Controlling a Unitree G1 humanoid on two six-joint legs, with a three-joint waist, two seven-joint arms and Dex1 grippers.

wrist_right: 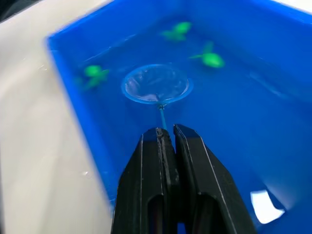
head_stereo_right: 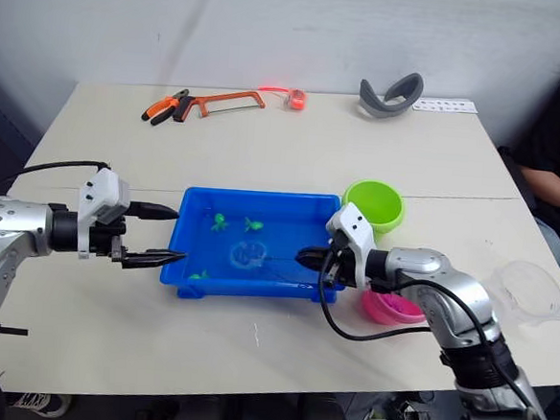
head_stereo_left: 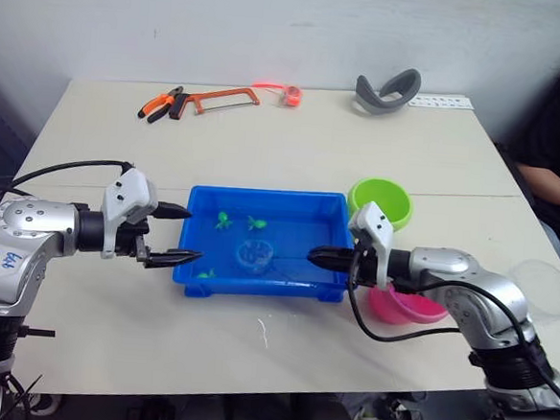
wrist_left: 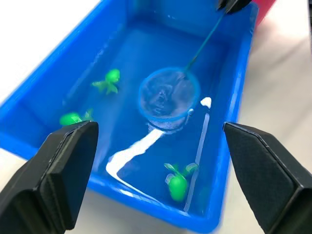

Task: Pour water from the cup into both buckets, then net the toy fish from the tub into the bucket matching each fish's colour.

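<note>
- Now the table lies mostly bare behind the tub, tools along its far edge.
- Tub mid-table; green bucket and pink bucket beside its right rim.
- Left gripper spread at the left rim.
- Right gripper pinches the net, hoop among three green fish.

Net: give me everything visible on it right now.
The net has a small round light blue hoop with pale, see-through mesh and a thin dark stick handle. The right gripper is shut on the handle's end, holding the hoop low in the middle of the blue tub, at or in the water. No fish can be made out in the hoop; three green fish lie around it, apart from it. The left gripper is open at the tub's left end.
</note>
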